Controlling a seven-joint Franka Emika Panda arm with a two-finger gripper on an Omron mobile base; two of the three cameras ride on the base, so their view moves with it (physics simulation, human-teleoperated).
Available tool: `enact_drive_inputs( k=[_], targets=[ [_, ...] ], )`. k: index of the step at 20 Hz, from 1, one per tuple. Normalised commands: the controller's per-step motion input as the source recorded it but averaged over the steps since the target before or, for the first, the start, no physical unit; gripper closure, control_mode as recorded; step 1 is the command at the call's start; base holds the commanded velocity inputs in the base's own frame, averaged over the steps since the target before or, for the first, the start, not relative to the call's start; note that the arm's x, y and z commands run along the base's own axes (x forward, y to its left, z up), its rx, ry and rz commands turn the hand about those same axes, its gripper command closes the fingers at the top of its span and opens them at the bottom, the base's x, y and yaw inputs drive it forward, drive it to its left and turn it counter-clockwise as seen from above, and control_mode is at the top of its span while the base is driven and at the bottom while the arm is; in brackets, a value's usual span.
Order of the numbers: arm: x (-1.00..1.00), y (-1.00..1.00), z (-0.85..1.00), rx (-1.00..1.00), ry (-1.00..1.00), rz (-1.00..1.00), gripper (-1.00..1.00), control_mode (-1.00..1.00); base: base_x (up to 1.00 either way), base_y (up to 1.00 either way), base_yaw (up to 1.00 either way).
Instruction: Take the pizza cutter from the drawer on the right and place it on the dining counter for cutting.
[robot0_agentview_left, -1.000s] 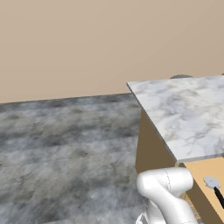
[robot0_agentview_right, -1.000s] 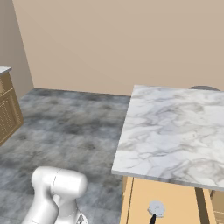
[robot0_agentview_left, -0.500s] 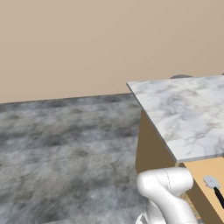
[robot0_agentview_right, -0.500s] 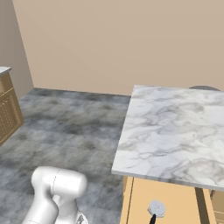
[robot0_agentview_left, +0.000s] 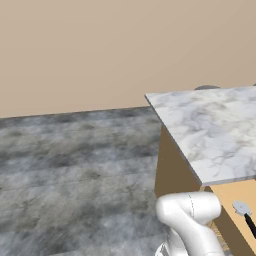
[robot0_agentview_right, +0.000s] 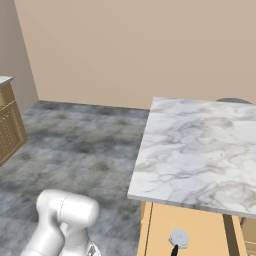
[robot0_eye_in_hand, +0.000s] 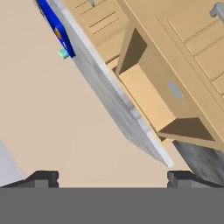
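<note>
Sitting in the open drawer (robot0_agentview_right: 200, 232) under the marble surface (robot0_agentview_right: 200, 150), the pizza cutter (robot0_agentview_right: 178, 239) is nowhere near the fingers (robot0_eye_in_hand: 43, 178), which are spread wide. Hand view catches a blue box (robot0_eye_in_hand: 54, 24) on top; base views don't. Only the arm's moved slightly since a second ago.

The drawer (robot0_agentview_right: 195, 231) of light wood stands pulled open under the near edge of the table (robot0_agentview_right: 197, 150), a white marble slab with grey veins. The cutter (robot0_agentview_right: 178, 239) lies flat on the drawer bottom, silvery wheel toward the table, black handle pointing away.
</note>
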Motion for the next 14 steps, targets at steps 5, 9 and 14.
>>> enact_drive_inputs(
  k=[5,9,14],
  targets=[
    [0.69,0.50,0.64,-0.01,0.13,0.00,-1.00,-1.00,0.00,0.00,0.00],
    [0.62,0.35,0.71,0.00,0.16,0.00,-1.00,-1.00,0.00,0.00,0.00],
    [0.51,0.20,0.82,0.00,0.17,0.00,-1.00,-1.00,0.00,0.00,0.00]
  ],
)
